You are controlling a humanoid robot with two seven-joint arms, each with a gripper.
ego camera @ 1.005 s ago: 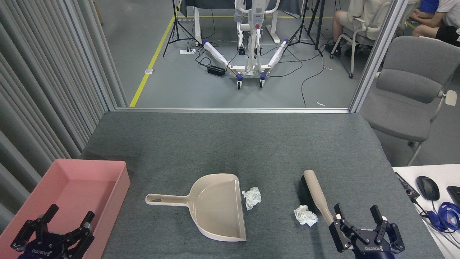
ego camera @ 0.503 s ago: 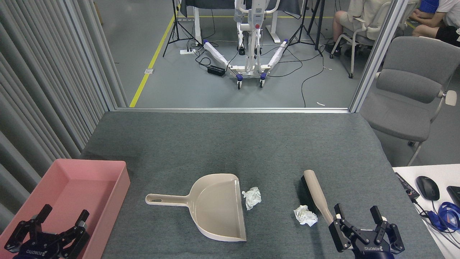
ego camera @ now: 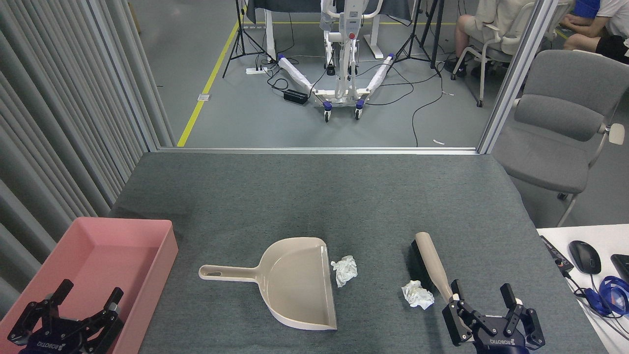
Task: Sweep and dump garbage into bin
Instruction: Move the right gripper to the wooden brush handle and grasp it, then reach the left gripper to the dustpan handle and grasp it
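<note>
Two crumpled white wads of garbage lie on the grey table: one (ego camera: 345,269) touches the open mouth of the beige dustpan (ego camera: 300,281), the other (ego camera: 417,294) lies beside the black-bristled brush (ego camera: 432,268) with a beige handle. The pink bin (ego camera: 147,255) stands at the table's left front corner. My left gripper (ego camera: 88,292) is open, low over the bin's near end, holding nothing. My right gripper (ego camera: 481,290) is open at the near right, above the end of the brush handle, with nothing between its fingers.
A grey chair (ego camera: 560,128) stands beyond the table's right edge. A white desk at the near right carries a black mouse (ego camera: 585,256) and cables. Grey slatted panels (ego camera: 59,123) line the left side. People sit at the far right beyond the table.
My left gripper shifted slightly left over the bin, then held. My right gripper shifted slightly left and down, closer to the end of the brush handle. Nothing on the table moved.
</note>
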